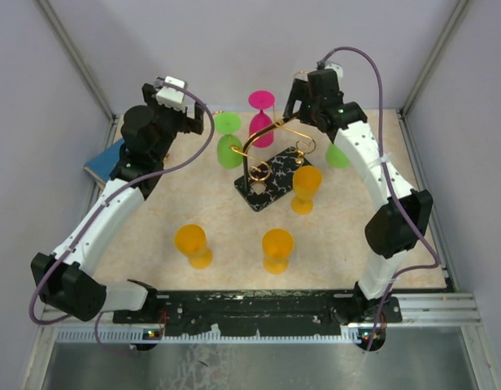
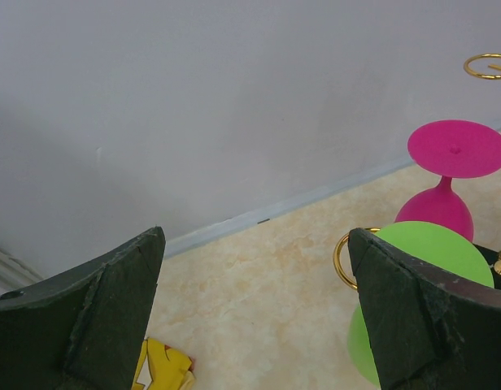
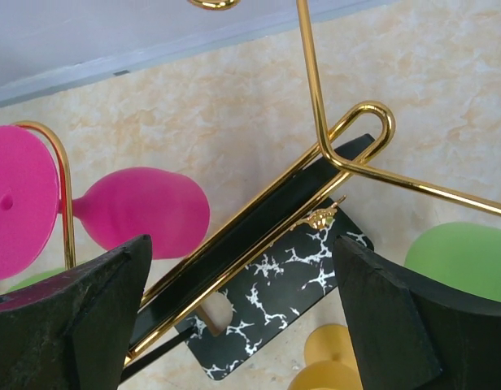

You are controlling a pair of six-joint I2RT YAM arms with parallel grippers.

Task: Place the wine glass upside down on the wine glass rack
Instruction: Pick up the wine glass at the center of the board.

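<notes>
- wine glass rack (image 1: 275, 185) mid-table, slightly above centre of the top view; black white-veined base lies diagonal, gold wire arms rise up and to the right of it
- pink glass (image 1: 261, 112) foot-up at the rack's upper-left arm; in the right wrist view (image 3: 145, 211) a gold arm crosses at its stem; hanging or standing, cannot tell
- right gripper (image 3: 241, 244) just above the rack near the top of the frame; jaws wide apart, nothing between them, rack base visible through the gap
- left gripper (image 2: 254, 236) upper left, apart from the rack; jaws spread wide, holding nothing, pointed at the back wall
- green glass (image 1: 228, 142) foot-up, left of the rack, just beside the pink one; in the left wrist view it sits partly behind the right finger (image 2: 421, 325)
- second green glass (image 1: 337, 156) right of the rack, partly hidden by the right arm
- orange glass (image 1: 306, 188) touching or just beside the base's right edge; second orange glass (image 1: 192, 244) lower left; third orange glass (image 1: 276, 248) lower centre
- table (image 1: 153, 211) beige, marbled; blue flat item (image 1: 104, 162) at its left edge
</notes>
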